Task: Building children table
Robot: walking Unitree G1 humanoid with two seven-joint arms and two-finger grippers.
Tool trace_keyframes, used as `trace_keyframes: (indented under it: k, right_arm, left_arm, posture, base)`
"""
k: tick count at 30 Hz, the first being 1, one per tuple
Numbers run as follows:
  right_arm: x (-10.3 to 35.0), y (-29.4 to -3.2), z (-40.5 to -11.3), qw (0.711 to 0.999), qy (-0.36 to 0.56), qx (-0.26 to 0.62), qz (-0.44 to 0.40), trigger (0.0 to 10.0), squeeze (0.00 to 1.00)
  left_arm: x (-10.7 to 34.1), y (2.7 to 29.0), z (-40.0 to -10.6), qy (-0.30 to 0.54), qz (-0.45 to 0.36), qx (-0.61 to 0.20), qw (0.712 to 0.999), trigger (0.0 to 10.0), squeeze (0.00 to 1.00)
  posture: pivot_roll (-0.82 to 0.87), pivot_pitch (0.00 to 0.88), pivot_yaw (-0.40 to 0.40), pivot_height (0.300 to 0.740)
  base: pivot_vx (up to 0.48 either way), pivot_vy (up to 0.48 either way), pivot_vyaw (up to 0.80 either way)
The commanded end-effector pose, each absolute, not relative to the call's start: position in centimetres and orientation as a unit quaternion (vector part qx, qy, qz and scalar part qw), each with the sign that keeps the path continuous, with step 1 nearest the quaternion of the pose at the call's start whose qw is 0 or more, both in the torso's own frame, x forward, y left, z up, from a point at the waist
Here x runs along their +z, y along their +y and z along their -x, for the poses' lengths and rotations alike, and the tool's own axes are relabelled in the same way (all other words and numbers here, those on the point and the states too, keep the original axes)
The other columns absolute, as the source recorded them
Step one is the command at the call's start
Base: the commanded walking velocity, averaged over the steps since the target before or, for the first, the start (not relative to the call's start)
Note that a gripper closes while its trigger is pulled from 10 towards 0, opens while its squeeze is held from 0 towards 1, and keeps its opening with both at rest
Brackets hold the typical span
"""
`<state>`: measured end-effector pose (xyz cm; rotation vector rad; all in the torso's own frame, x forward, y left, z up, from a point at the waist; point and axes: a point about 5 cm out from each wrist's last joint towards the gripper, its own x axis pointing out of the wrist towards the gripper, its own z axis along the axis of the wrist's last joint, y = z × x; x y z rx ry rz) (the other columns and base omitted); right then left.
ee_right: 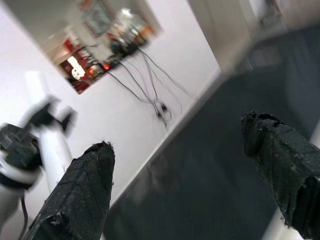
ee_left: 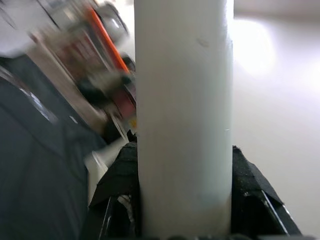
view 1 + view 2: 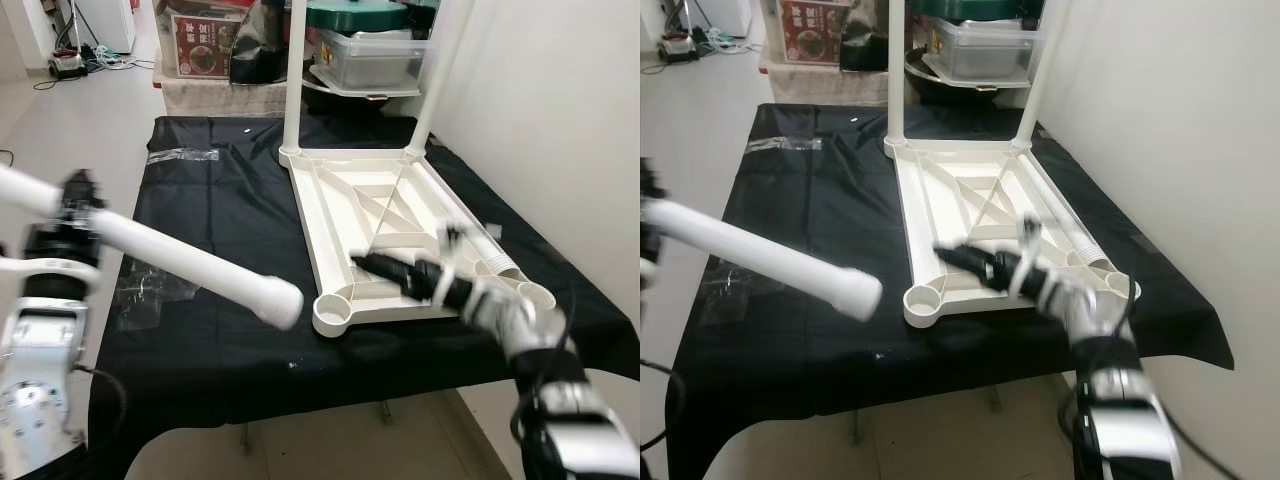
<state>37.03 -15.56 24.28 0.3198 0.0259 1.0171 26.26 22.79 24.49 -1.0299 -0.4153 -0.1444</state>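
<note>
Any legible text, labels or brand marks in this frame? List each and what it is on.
None can be read.
Red printed box on the cloth-covered stand behind the black-covered table: carries light characters, too small and blurred to read.
White tabletop, table leg held by the left gripper: no markings visible.

You see one upturned white tabletop (image 3: 400,230) on one black cloth (image 3: 220,210). Two legs (image 3: 296,70) stand fitted at corners far from right gripper (image 3: 372,264). One loose leg (image 3: 190,262) sits clamped in left gripper (image 3: 75,205). One empty socket (image 3: 333,312) near loose leg tip. Two clear plastic wrappers (image 3: 145,290) on cloth.
</note>
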Motion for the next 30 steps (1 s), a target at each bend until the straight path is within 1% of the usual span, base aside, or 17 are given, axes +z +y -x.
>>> trace_keyframes:
  k: [1,2,3,5,7,8,9,12,14,15,16,17,18,20,23,27,30]
  right_arm:
    - [24.7,-14.2,-36.9,0.849,0.019,0.508,-0.144,10.0,0.00]
    - [25.6,-13.3,-36.7,0.834,0.014,0.532,-0.144,10.0,0.00]
    - [25.6,-13.3,-36.7,0.834,0.014,0.532,-0.144,10.0,0.00]
    - [26.4,-10.8,-35.9,0.804,0.024,0.588,-0.088,10.0,0.00]
    - [25.2,-8.7,-35.1,0.782,0.067,0.619,-0.041,10.0,0.00]
    - [24.1,-7.8,-34.4,0.763,0.104,0.637,-0.026,10.0,0.00]
    - [24.1,-7.8,-34.4,0.763,0.104,0.637,-0.026,10.0,0.00]
    - [22.5,-6.6,-33.2,0.731,0.159,0.663,-0.006,10.0,0.00]
    - [22.3,-6.5,-33.1,0.726,0.165,0.667,-0.001,10.0,0.00]
    - [22.0,-5.3,-32.5,0.720,0.176,0.671,-0.001,10.0,0.00]
    - [21.9,-5.0,-32.4,0.720,0.178,0.671,-0.003,10.0,0.00]
    - [21.8,-4.5,-31.9,0.706,0.182,0.684,0.004,10.0,0.00]
    - [21.8,-4.5,-31.9,0.706,0.182,0.684,0.004,10.0,0.00]
    - [21.4,-3.9,-31.3,0.690,0.192,0.698,0.020,10.0,0.00]
    - [21.1,-3.6,-31.2,0.688,0.198,0.698,0.029,10.0,0.00]
    - [21.0,-2.3,-30.6,0.681,0.209,0.701,0.025,10.0,0.00]
    - [21.2,-0.1,-29.6,0.673,0.212,0.708,0.020,10.0,0.00]
  left_arm:
    - [25.0,22.1,-26.3,-0.200,0.469,-0.091,0.855,0.0,0.00]
    - [25.1,21.7,-26.4,-0.197,0.466,-0.102,0.856,0.0,0.00]
    - [25.1,21.7,-26.4,-0.197,0.466,-0.102,0.856,0.0,0.00]
    - [25.2,20.4,-26.5,-0.187,0.435,-0.130,0.871,0.0,0.00]
    - [25.3,19.3,-26.4,-0.179,0.420,-0.154,0.876,0.0,0.00]
    - [25.4,18.9,-26.2,-0.178,0.412,-0.165,0.878,0.0,0.00]
    - [25.4,18.9,-26.2,-0.178,0.412,-0.165,0.878,0.0,0.00]
    - [25.5,18.3,-25.9,-0.177,0.394,-0.184,0.883,0.0,0.00]
    - [25.5,18.1,-25.8,-0.176,0.390,-0.188,0.884,0.0,0.00]
    - [25.1,17.3,-25.4,-0.160,0.362,-0.212,0.893,0.0,0.00]
    - [25.0,17.1,-25.3,-0.156,0.355,-0.217,0.896,0.0,0.00]
    - [24.9,16.7,-25.2,-0.150,0.350,-0.228,0.896,0.0,0.00]
    - [24.9,16.7,-25.2,-0.150,0.350,-0.228,0.896,0.0,0.00]
    - [24.8,16.3,-25.2,-0.146,0.347,-0.238,0.895,0.0,0.00]
    - [24.7,16.0,-25.2,-0.144,0.345,-0.242,0.895,0.0,0.00]
    - [24.3,15.7,-25.4,-0.135,0.343,-0.244,0.897,0.0,0.00]
    - [24.0,15.3,-25.9,-0.129,0.343,-0.249,0.896,0.0,0.00]
  posture:
    - [0.08,0.000,-0.078,0.740]
    - [0.08,0.000,-0.078,0.740]
    - [0.08,0.000,-0.078,0.740]
    - [0.08,0.000,-0.079,0.740]
    - [0.09,0.000,-0.091,0.740]
    - [0.10,0.000,-0.098,0.740]
    - [0.10,0.000,-0.098,0.740]
    - [0.10,0.000,-0.107,0.740]
    - [0.10,0.000,-0.107,0.740]
    - [0.10,0.000,-0.112,0.740]
    - [0.10,0.000,-0.112,0.740]
    - [0.11,0.000,-0.117,0.740]
    - [0.11,0.000,-0.117,0.740]
    - [0.11,0.000,-0.118,0.740]
    - [0.11,0.000,-0.117,0.740]
    - [0.09,0.000,-0.109,0.740]
    - [0.07,0.000,-0.100,0.740]
  base:
    - [0.000,0.000,0.00]
    - [0.000,0.000,0.00]
    - [0.000,0.000,0.00]
    - [0.000,0.000,0.00]
    - [0.000,0.000,0.00]
    - [0.000,0.000,0.00]
    - [0.000,0.000,0.00]
    - [0.000,0.000,0.00]
    - [0.000,0.000,0.00]
    - [0.000,0.000,0.00]
    - [0.000,0.000,0.00]
    - [0.000,0.000,0.00]
    - [0.000,0.000,0.00]
    - [0.000,0.000,0.00]
    - [0.000,0.000,0.00]
    - [0.000,0.000,0.00]
    - [0.000,0.000,0.00]
